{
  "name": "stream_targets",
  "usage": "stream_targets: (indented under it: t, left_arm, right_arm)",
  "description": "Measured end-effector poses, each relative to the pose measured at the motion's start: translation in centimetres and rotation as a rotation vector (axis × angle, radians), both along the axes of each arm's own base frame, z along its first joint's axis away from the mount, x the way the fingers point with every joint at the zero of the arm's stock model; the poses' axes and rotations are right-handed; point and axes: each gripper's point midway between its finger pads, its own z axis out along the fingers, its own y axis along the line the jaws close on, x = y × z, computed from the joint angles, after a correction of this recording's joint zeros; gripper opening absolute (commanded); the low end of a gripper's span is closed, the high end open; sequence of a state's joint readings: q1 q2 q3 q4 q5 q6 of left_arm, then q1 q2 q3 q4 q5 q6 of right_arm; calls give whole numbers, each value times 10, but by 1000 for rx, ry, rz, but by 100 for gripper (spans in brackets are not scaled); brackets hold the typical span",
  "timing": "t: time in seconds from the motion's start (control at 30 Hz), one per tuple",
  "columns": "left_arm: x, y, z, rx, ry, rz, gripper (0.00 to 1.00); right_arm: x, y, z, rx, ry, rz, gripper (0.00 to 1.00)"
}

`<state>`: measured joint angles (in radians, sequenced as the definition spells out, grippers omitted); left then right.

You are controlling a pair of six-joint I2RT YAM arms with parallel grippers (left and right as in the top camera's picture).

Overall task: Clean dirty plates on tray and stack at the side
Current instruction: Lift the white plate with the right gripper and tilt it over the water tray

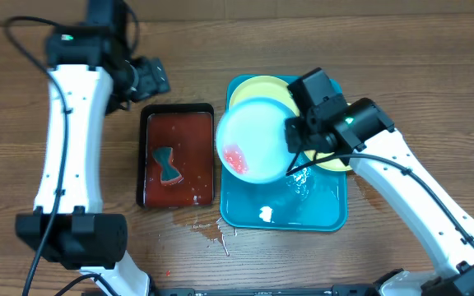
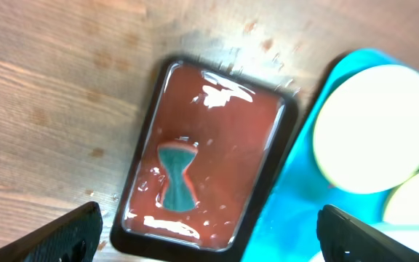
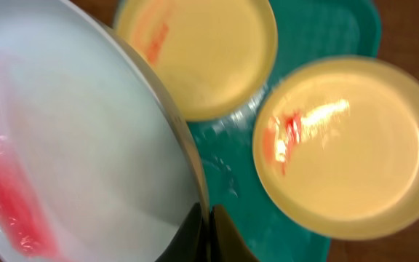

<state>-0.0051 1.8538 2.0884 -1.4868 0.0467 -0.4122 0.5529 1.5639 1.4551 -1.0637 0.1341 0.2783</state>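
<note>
Turquoise tray (image 1: 319, 215): at 3 o'clock of the dark red tray (image 1: 145, 156); floor wet, two plates lying in it.
Held plate (image 1: 249, 148): lifted and tilted over the turquoise tray's 9 o'clock edge; red smear and a wet film on its face.
Right gripper (image 3: 209, 229): closed, pinching the held plate by a thin bit of rim only.
Second plate (image 3: 202, 51): flat at the tray's 12 o'clock, orange smear, not yet clean.
Third plate (image 3: 348, 145): flat at the tray's 3 o'clock, red smear, partly under the right arm in the overhead view.
Left gripper (image 1: 149, 79): wide open, empty, hovers over the dark red tray's 12 o'clock end.
Sponge (image 2: 177, 175): lies loose in red liquid, centre of the dark red tray.
Risk, slip: wet rim plus a thin pinch; the plate may pivot or drop onto the plates below.
Risk, spill: the tilt could run red water over the 9 o'clock rim onto the table (image 1: 385, 49); a puddle (image 1: 212, 230) lies at 6 o'clock.
Risk, sponge: the narrow waist is easy to miss, and a hard descent splashes.
Risk, crowding: the arms would meet at the held plate.
</note>
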Motion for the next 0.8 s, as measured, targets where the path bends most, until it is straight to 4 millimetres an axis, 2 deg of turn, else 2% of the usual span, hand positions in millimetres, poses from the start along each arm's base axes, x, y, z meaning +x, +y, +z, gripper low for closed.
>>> stream_targets:
  t: [0.1,0.23,0.33,0.43,0.5,0.57,0.63,0.8]
  left_arm:
    - [0,9,29,-63,-59,25,95]
    - [-6,18,54,-126,-104,34,96]
    - [-11,17,63,-146,-116,22,96]
    - [-15,14,66,-158,-114,-3,100]
    - [-17,13,65,-159,-107,-15,100]
    - [-18,12,64,-158,-100,-18,100]
    - [-20,13,64,-155,-95,-16,100]
    - [-20,14,63,-148,-92,-16,100]
  right_arm:
    - [13,29,19,37,-121,54,4]
    - [24,71,27,91,-222,115,4]
    - [32,109,15,114,-259,163,4]
    - [36,135,-18,62,-263,186,4]
    - [34,142,-38,2,-260,190,4]
    - [33,145,-46,-50,-279,189,4]
    - [31,147,-42,-94,-328,176,4]
    - [23,155,-11,-181,-479,139,4]
